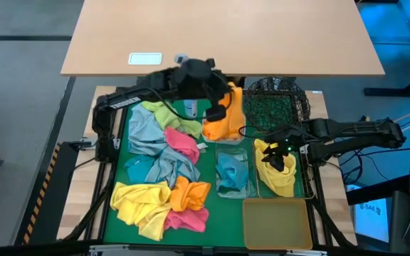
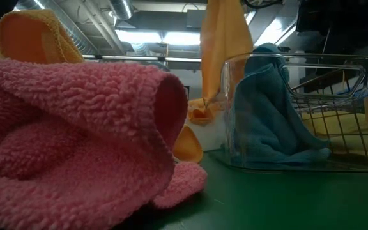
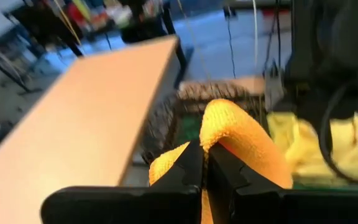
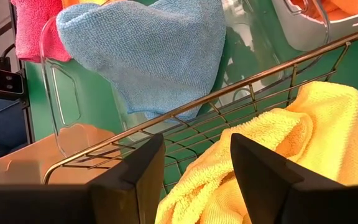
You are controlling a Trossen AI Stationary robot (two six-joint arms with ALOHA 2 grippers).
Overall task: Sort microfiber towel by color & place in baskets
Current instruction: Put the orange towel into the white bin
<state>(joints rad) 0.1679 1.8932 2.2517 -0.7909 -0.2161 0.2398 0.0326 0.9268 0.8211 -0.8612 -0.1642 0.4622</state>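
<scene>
Pink towel (image 2: 75, 134) foremost; left tool (image 3: 204, 163) pinches orange towel (image 1: 228, 114); right tool (image 4: 194, 163) gapes.

A green mat (image 1: 226, 206) covers the work surface, and its bare parts show between and around whatever lies on it. Beyond its far edge stands a light wooden table (image 1: 262, 35), wide and mostly bare. A small white card (image 1: 145, 59) with a pale green face lies flat near that table's near left edge. Just right of the card sits a small grey object (image 1: 181, 57), too small to identify. Grey floor (image 1: 20, 85) spreads to the left of both surfaces. In the level view across the mat, ceiling lights (image 2: 165, 37) and silver ducts (image 2: 91, 25) show in the room behind.
</scene>
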